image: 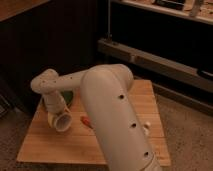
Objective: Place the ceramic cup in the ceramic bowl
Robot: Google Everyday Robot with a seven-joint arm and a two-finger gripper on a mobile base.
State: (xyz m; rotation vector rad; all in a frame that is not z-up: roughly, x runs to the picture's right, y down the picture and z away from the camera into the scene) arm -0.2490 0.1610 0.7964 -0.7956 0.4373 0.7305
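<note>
**Cup placement: not shown as done**

Tool (61, 121) hangs low over the left side of the desk (45, 145), at the end of the bent arm. Grip state: shut. The ceramic bowl (68, 96) sits at the back left, mostly hidden behind the forearm, with only a green sliver showing. Nothing is seen in that sliver. The ceramic cup cannot be picked out. A small orange-red object (85, 120) lies just beside the tool. Judgement: placing is not yet done.

The tool (61, 120) hangs over the table (45, 145), leftward — ceramic bowl (68, 96) behind it, small object (86, 121) to its right.
</note>
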